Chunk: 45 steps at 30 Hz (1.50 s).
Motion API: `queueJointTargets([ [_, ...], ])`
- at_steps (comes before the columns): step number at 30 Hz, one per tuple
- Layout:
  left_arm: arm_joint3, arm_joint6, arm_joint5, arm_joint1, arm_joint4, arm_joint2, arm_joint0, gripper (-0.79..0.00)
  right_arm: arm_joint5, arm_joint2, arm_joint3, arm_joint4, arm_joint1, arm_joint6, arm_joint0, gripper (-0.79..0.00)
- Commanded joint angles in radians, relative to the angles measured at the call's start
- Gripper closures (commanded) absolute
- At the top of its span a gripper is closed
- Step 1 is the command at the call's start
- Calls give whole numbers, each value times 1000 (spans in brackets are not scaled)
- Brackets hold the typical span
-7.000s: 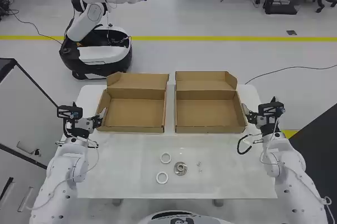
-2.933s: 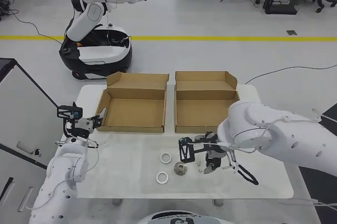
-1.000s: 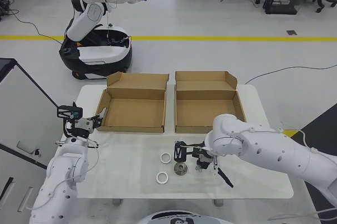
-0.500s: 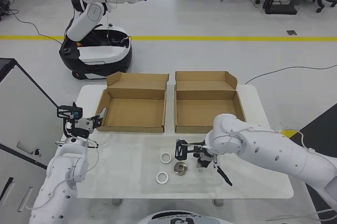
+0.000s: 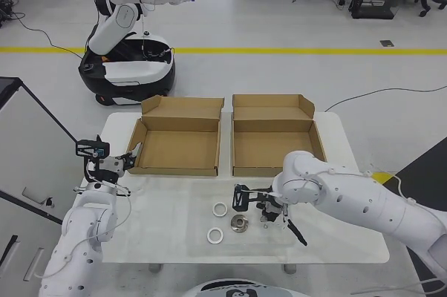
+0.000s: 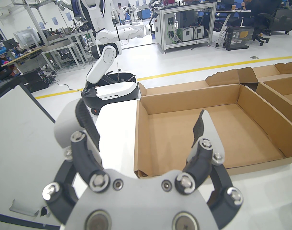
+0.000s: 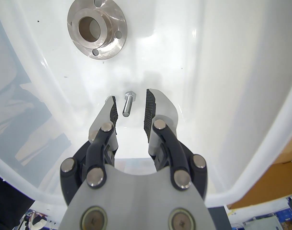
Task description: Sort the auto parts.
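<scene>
While the right gripper [image 7: 130, 107] stood low over the white table [image 5: 164, 223] with its jaws apart, the small silver steel bolt [image 7: 128, 103] stood upright on its head between the two ribbed fingers [image 7: 149, 111], touching neither as far as could be seen. The step in hand looked to be the pick-up of that bolt, with the grip not yet made. The next move would call for the jaws to close squarely across the thin threaded shank, low enough to catch it. A lift toward one of the two open brown cardboard boxes [image 5: 274, 145] along the table's far edge would follow.

The bolt had a hexagonal head pointing away from the wrist and a bright threaded shaft. It stood in the table's front half, about midway between the left and right edges. Near it sat the round grey metal flange [image 7: 97, 34] with a central bore and three small holes, and beyond that two white rings [image 5: 220, 209]. The left gripper [image 6: 141, 118] hung with jaws spread at the table's left edge, holding nothing.
</scene>
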Motion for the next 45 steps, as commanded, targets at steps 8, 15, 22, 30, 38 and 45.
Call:
queueJointTargets([
  [8,0,0,0,0,0,0,0,-785,-10,7,11,-1,-11,2,-11,-283],
  [15,0,0,0,0,0,0,0,-785,-14,13,22,-2,-18,9,-17,-243],
  [22,0,0,0,0,0,0,0,-785,-15,21,32,1,-24,21,-23,-234],
  [30,0,0,0,0,0,0,0,-785,-26,30,39,-12,-28,35,-28,0],
  [38,0,0,0,0,0,0,0,-785,-27,65,16,17,-20,52,-26,0],
  [45,0,0,0,0,0,0,0,-785,-16,123,-76,57,5,98,-24,0],
])
